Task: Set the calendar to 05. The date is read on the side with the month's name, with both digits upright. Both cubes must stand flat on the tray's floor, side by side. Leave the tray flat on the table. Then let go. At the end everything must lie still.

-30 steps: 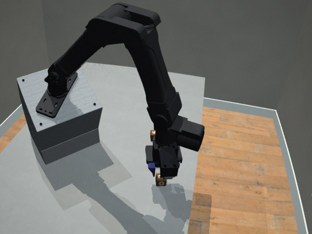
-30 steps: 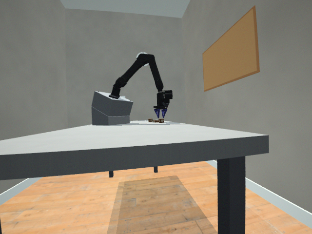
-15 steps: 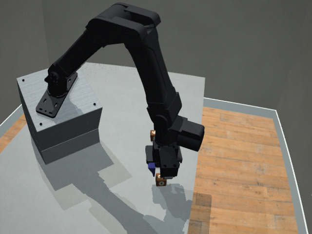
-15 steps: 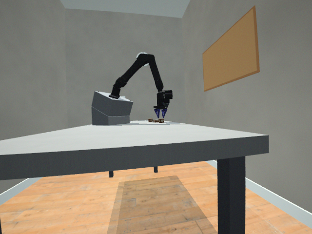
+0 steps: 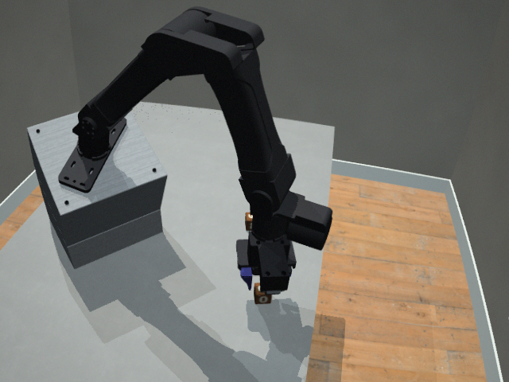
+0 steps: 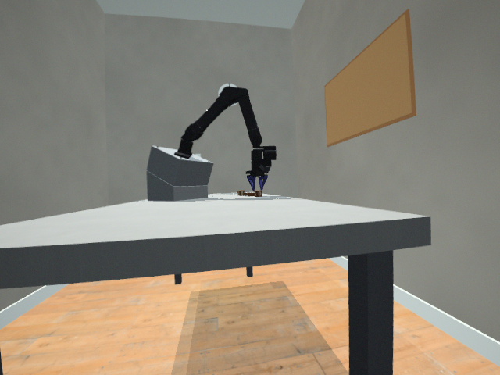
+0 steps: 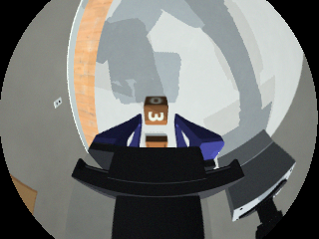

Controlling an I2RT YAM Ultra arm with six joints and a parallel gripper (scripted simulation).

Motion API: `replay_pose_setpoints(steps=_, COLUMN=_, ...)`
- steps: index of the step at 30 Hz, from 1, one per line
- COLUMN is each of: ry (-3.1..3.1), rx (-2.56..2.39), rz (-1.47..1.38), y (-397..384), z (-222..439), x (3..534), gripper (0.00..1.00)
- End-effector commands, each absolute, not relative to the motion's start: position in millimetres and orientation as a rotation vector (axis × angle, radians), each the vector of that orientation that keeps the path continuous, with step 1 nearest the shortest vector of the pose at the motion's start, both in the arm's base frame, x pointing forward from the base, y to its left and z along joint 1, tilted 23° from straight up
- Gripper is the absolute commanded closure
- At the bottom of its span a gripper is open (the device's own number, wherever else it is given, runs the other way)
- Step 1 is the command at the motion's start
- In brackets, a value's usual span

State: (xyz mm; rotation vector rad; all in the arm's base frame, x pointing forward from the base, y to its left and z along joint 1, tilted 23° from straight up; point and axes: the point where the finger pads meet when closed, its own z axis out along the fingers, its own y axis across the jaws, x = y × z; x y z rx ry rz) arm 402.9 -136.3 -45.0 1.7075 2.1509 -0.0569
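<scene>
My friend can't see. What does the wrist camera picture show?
A small brown cube with a white 3 on it sits between the gripper's blue fingers, which are partly open and above it. Behind lies the grey table with dark shadows.

Brushed-metal pedestal (image 5: 135,156), matt grey table (image 6: 242,226) — wood-plank floor (image 5: 390,255)

Bare test room, lab-like. Plain grey walls (image 6: 161,80), wood-plank floor (image 6: 250,334) with pale skirting (image 6: 440,319) along its edges. One grey table (image 6: 226,237) on dark legs. On it a brushed-metal pedestal block (image 5: 135,164) with bolt holes carries a black robot arm (image 5: 246,107). On one wall: a blank corkboard (image 6: 369,78). No domestic or shop furnishings in view.
</scene>
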Motion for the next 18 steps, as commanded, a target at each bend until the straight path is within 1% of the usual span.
replay_pose_setpoints(steps=1, ry=2.136, rx=1.692, rz=-0.045, y=-137.9, z=-41.6, x=409.3, gripper=0.53)
replay_pose_setpoints(steps=18, ry=2.136, rx=1.692, rz=-0.045, y=-143.3, z=-59.9, x=415.2, gripper=0.53)
